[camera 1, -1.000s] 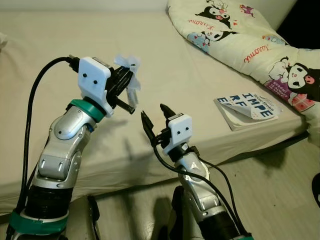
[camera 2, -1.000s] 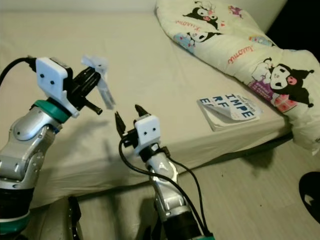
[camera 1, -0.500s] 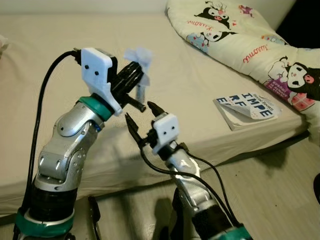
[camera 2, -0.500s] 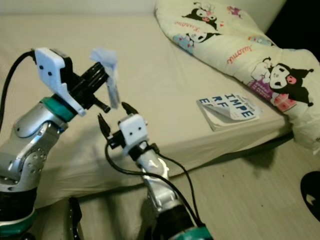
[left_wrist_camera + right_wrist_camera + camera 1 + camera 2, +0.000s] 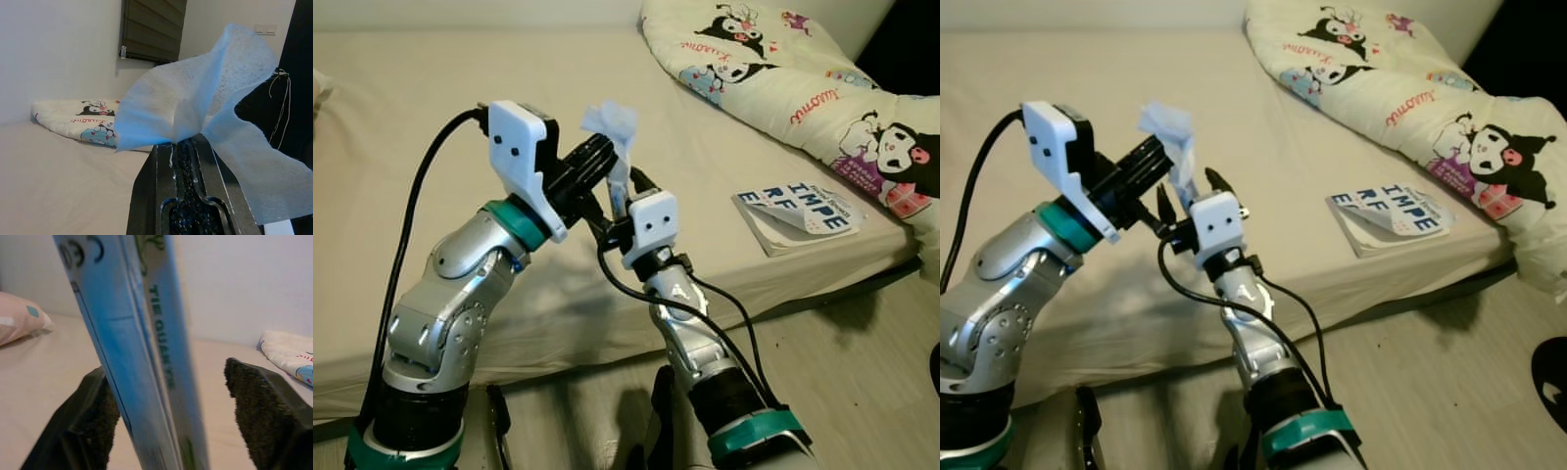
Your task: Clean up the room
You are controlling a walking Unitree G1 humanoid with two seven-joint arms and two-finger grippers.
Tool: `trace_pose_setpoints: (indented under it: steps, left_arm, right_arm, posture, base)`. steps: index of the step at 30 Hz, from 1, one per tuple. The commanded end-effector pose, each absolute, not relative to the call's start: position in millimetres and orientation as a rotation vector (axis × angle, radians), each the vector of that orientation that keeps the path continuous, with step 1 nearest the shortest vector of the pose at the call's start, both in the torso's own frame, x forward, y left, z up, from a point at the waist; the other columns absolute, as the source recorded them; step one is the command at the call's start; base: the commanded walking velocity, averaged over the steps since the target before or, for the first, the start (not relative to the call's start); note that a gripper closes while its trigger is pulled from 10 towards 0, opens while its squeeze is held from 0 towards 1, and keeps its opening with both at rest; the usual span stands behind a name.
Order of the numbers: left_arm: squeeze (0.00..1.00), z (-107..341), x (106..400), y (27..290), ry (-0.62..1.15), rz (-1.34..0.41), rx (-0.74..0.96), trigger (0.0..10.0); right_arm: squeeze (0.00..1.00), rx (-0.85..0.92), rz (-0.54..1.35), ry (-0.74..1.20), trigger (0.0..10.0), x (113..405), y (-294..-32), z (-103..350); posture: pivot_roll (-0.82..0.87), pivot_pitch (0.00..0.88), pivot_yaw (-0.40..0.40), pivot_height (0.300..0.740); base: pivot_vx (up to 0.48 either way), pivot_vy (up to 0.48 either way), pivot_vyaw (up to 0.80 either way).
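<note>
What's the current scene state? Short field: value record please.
setting: bed with beige sheet, wood-look floor in front of it
left gripper: raised over the bed, shut on a wet wipe packet
wet wipe packet: white sheet sticking out past the fingertips, blue wrapper hanging down
right gripper: open, raised beside the left one, fingers either side of the hanging blue wrapper
book: lying flat near the bed edge, cover curled up
quilt: cartoon print, bunched on the bed's right side
</note>
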State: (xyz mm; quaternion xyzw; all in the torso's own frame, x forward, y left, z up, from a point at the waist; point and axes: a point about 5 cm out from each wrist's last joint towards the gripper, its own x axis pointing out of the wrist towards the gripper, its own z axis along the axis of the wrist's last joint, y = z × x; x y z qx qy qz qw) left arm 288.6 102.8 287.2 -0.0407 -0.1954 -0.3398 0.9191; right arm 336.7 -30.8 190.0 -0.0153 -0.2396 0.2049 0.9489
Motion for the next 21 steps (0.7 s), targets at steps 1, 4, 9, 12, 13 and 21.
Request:
trace_pose_setpoints:
  steps: [1, 4, 9, 12, 13, 21]
  left_arm:
    - [0.0, 285, 286, 101, -0.39, -0.708, -0.084, 0.0]
    - [0.0, 284, 290, 105, -0.385, -0.676, -0.078, 0.0]
    - [0.0, 283, 293, 109, -0.378, -0.643, -0.073, 0.0]
    - [0.0, 281, 295, 111, -0.372, -0.627, -0.071, 0.0]
    - [0.0, 281, 295, 111, -0.372, -0.627, -0.071, 0.0]
    - [0.0, 271, 296, 114, -0.345, -0.596, -0.067, 0.0]
  right_arm:
    - [0.0, -0.011, 0.419, -0.489, 0.0, 337, -27, 190]
    - [0.0, 0.005, 0.422, -0.495, 0.0, 336, -29, 189]
    - [0.0, 0.005, 0.43, -0.496, 0.0, 335, -30, 187]
    - [0.0, -0.003, 0.444, -0.488, 0.0, 334, -31, 184]
    - [0.0, -0.003, 0.444, -0.488, 0.0, 334, -31, 184]
    - [0.0, -0.018, 0.456, -0.461, 0.0, 334, -33, 176]
  posture:
    - [0.11, 0.084, -0.033, 0.493]
    - [0.1, 0.087, -0.033, 0.493]
    - [0.09, 0.087, -0.032, 0.493]
    - [0.09, 0.088, -0.034, 0.493]
    - [0.09, 0.088, -0.034, 0.493]
    - [0.09, 0.086, -0.038, 0.493]
  base:
    - [0.0, 0.0, 0.0]
    - [0.0, 0.0, 0.0]
    - [0.0, 0.0, 0.0]
    - [0.0, 0.0, 0.0]
    - [0.0, 0.0, 0.0]
    - [0.0, 0.0, 0.0]
